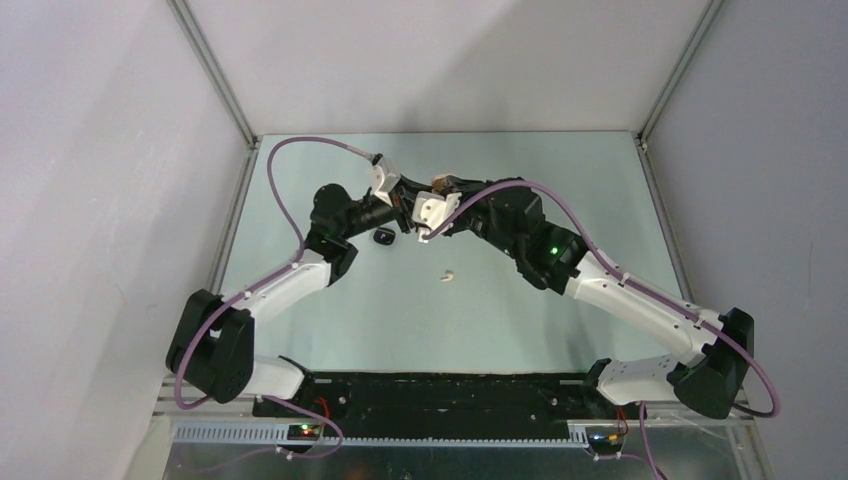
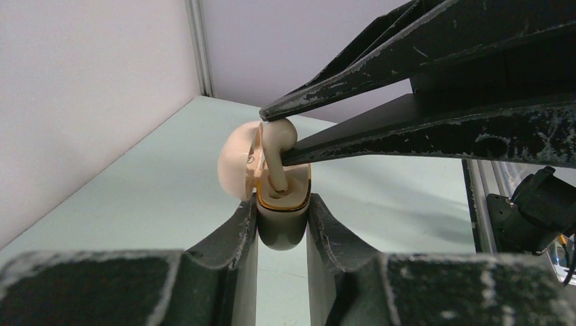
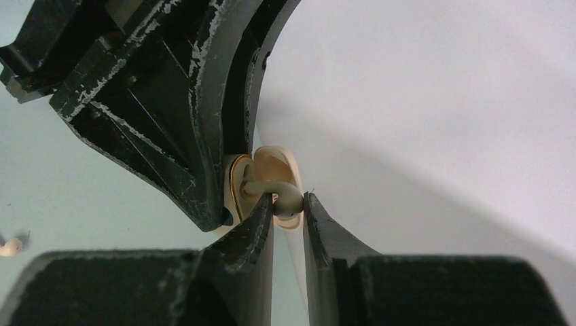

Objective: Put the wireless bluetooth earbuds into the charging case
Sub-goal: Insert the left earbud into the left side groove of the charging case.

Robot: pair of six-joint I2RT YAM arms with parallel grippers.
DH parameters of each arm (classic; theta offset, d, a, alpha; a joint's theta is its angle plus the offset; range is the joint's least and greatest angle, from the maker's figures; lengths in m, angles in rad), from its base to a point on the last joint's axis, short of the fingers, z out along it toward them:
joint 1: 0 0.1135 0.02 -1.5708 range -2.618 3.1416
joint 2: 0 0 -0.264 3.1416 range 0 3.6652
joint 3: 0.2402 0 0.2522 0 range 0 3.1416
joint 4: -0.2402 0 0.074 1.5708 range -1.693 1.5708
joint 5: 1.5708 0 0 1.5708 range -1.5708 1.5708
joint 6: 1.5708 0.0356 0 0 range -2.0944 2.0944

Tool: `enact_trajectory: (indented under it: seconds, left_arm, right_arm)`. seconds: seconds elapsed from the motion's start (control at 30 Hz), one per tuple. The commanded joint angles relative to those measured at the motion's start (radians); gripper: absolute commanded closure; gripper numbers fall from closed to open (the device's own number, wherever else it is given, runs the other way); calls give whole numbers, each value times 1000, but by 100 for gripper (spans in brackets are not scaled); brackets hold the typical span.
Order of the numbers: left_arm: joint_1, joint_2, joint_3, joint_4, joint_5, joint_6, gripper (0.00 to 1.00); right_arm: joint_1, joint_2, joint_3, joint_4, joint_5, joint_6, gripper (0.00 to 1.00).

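Note:
The cream charging case stands upright between the fingertips of my left gripper, which is shut on it; its lid hangs open to the left. My right gripper is shut on a cream earbud. That earbud sits at the case's gold-rimmed mouth with its stem pointing down into it. In the top view both grippers meet above the table's far middle. A second cream earbud lies loose on the table.
A black case rests on the table just below the left gripper. Grey walls with metal corner posts enclose the pale green table. The loose earbud shows at the right wrist view's lower left.

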Motion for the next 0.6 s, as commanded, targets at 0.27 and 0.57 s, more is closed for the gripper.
enact_trajectory:
  seconds: [0.27,0.57]
  left_arm:
    - [-9,-28,29,29,-13,10,100]
    - [-9,-26,35,24,-30,-6,100]
  right_arm:
    - [20,16,48,65,16,4,100]
    - [21,16,48,49,5,-6,100]
